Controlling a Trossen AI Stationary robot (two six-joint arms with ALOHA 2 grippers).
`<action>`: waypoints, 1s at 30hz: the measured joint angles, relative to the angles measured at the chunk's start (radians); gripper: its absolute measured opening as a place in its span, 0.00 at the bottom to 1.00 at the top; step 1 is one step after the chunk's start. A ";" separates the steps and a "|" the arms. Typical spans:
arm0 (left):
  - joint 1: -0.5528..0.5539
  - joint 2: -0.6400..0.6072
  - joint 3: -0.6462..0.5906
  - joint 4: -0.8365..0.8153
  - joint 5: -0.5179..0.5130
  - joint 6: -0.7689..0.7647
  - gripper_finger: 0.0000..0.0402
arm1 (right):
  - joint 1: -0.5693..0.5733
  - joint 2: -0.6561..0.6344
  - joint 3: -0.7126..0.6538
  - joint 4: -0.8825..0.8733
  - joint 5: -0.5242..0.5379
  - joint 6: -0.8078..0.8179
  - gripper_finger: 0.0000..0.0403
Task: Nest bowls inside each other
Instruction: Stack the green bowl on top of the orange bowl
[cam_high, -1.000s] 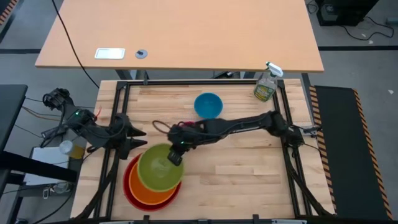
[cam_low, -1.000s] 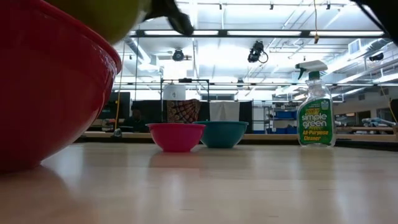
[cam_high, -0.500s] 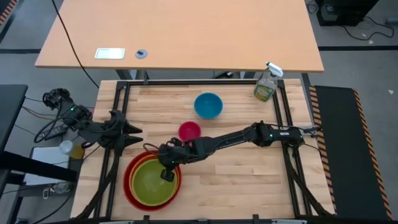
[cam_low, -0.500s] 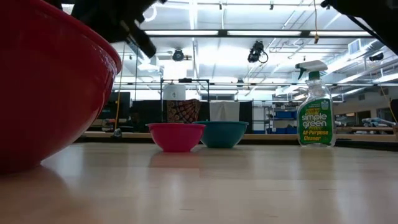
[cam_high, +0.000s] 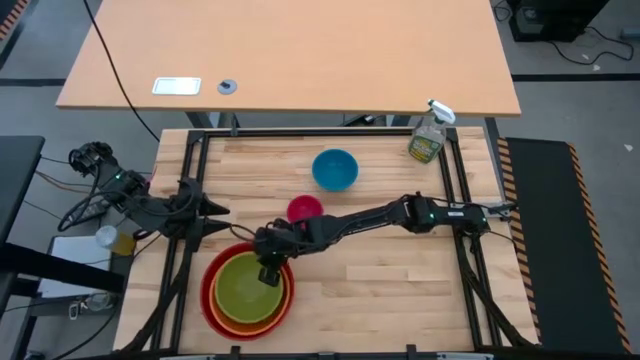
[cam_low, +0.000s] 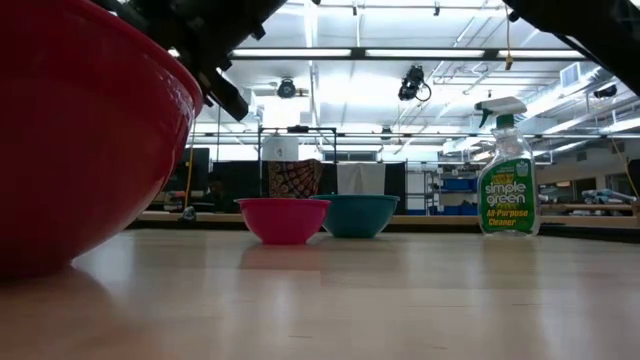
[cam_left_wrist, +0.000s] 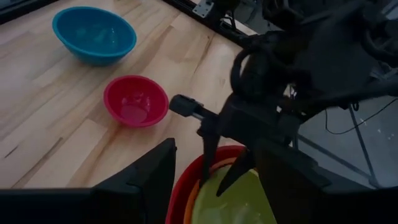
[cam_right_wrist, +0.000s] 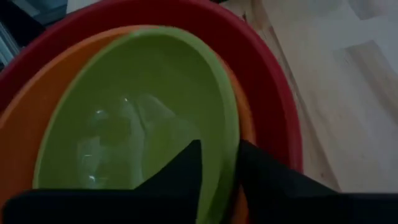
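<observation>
The lime green bowl (cam_high: 243, 290) sits nested in the orange bowl (cam_high: 226, 322), which sits in the red bowl (cam_high: 207, 292) at the table's near left. My right gripper (cam_high: 268, 275) reaches over the stack's far rim, slanting down. It is open, with one finger inside the green bowl's rim (cam_right_wrist: 229, 134) and one outside. The pink bowl (cam_high: 305, 210) and the blue bowl (cam_high: 334, 169) stand upright on the table farther back. My left gripper (cam_high: 222, 218) waits open at the table's left edge, next to the stack. My right gripper straddles the green bowl's far rim (cam_right_wrist: 231, 163), slanting down from the table's far right. One finger (cam_right_wrist: 186, 168) is inside the bowl and the other (cam_right_wrist: 261, 168) outside it. I cannot tell whether either finger touches the rim. The bowl rests in the orange bowl.
A clear spray bottle (cam_high: 428, 138) stands at the table's far right corner. Bare wood lies to the right of the stack and along the near edge. The black frame rails (cam_high: 190, 180) border the table's sides.
My right gripper has moved down and toward the table's near left with the green bowl. The bowl hung tilted above the stack a second ago. It now lies level inside the orange bowl.
</observation>
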 joint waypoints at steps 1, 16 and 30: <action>0.000 0.000 0.000 0.000 0.000 0.000 0.55 | -0.003 0.000 0.000 0.000 -0.011 0.002 0.33; 0.000 0.009 0.000 -0.053 -0.010 -0.013 0.55 | -0.060 -0.135 0.044 -0.224 -0.001 0.026 0.56; -0.001 0.289 -0.002 -0.056 0.272 -0.038 0.55 | -0.111 -0.195 0.044 -0.635 0.110 -0.148 0.55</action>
